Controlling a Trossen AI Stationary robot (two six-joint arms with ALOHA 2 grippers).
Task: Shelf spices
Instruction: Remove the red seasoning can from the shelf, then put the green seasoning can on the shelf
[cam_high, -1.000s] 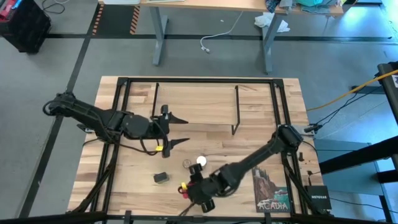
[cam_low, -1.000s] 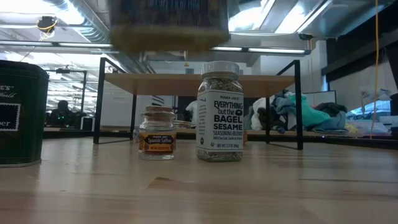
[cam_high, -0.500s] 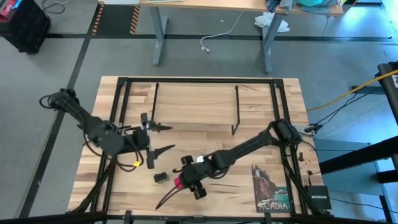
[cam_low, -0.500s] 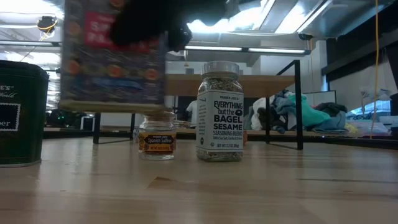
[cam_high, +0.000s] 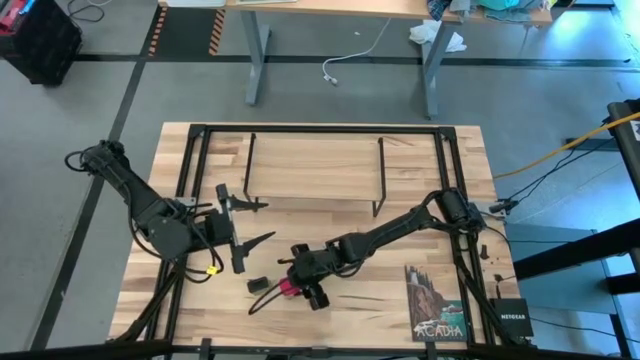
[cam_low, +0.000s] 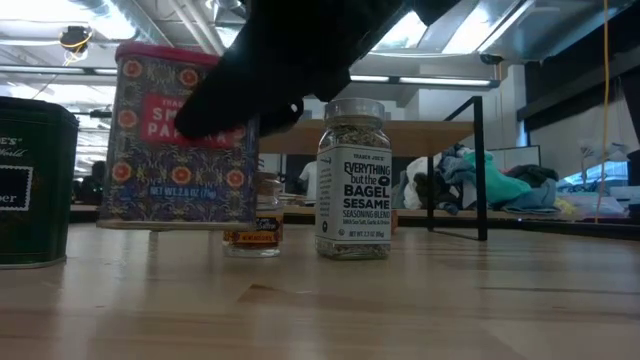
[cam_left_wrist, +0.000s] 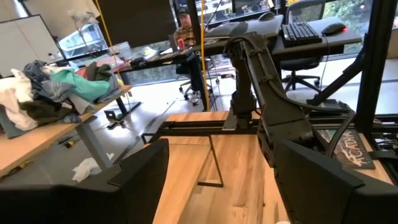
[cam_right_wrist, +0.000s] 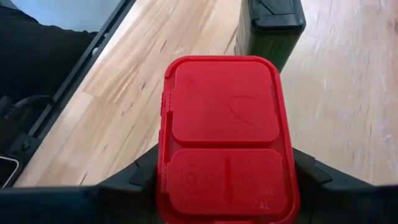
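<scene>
The red square tin (cam_right_wrist: 225, 140) has a smooth, slightly glossy red plastic lid, and its printed metal sides (cam_low: 178, 140) carry a patterned semi-gloss finish. The white-capped clear jar (cam_low: 353, 180) is clear glass or plastic with a matt paper label, and the dark square tin (cam_right_wrist: 269, 28) shows a satin dark-green metal finish. The tabletop (cam_high: 330, 320) is light, visibly grained wood, matt, and the shelf (cam_high: 314, 162) is the same pale wood on thin black metal wire legs.

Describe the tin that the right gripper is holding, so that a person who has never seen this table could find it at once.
Look at the near edge of the big wooden table, in front of the low wire-legged shelf. There the right gripper holds the red tin just above the table. It is square with a red hinged lid and patterned blue sides, unlike the dark green tin beside it.
</scene>
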